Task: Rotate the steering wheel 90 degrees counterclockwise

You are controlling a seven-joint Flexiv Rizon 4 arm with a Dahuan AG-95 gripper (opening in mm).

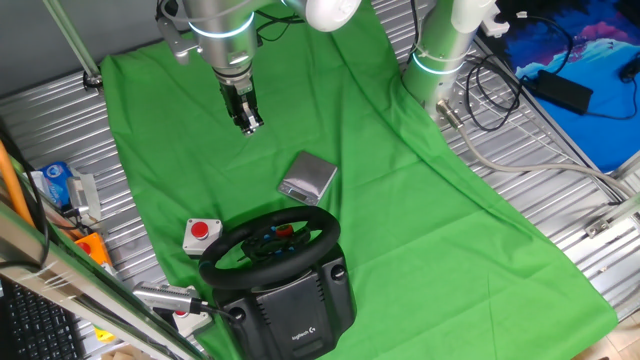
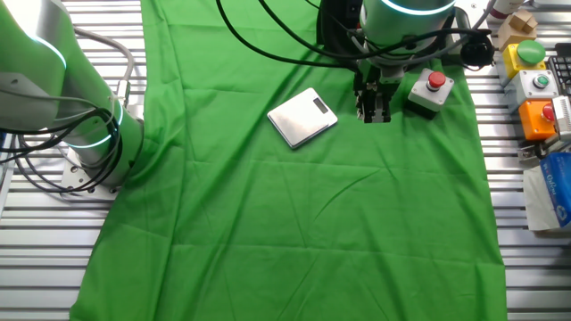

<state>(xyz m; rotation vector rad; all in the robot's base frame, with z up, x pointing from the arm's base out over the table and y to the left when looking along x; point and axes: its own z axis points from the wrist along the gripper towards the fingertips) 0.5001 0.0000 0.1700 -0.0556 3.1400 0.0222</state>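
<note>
The steering wheel [image 1: 272,243] is black and round, with red and blue buttons on its hub. It sits on a boxy black base with a white logo at the near edge of the green cloth [image 1: 400,200]. In the other fixed view it is mostly hidden behind the arm at the top edge. My gripper [image 1: 248,123] hangs over the cloth well beyond the wheel, pointing down, fingers close together and holding nothing. In the other fixed view the gripper [image 2: 373,112] is just left of the red-button box.
A flat silver device [image 1: 308,177] [image 2: 302,117] lies on the cloth between gripper and wheel. A small white box with a red push-button [image 1: 201,234] [image 2: 430,90] stands beside the wheel. A second arm's base [image 1: 440,60] [image 2: 62,107] stands off the cloth. Several button boxes [image 2: 533,85] sit at the table edge.
</note>
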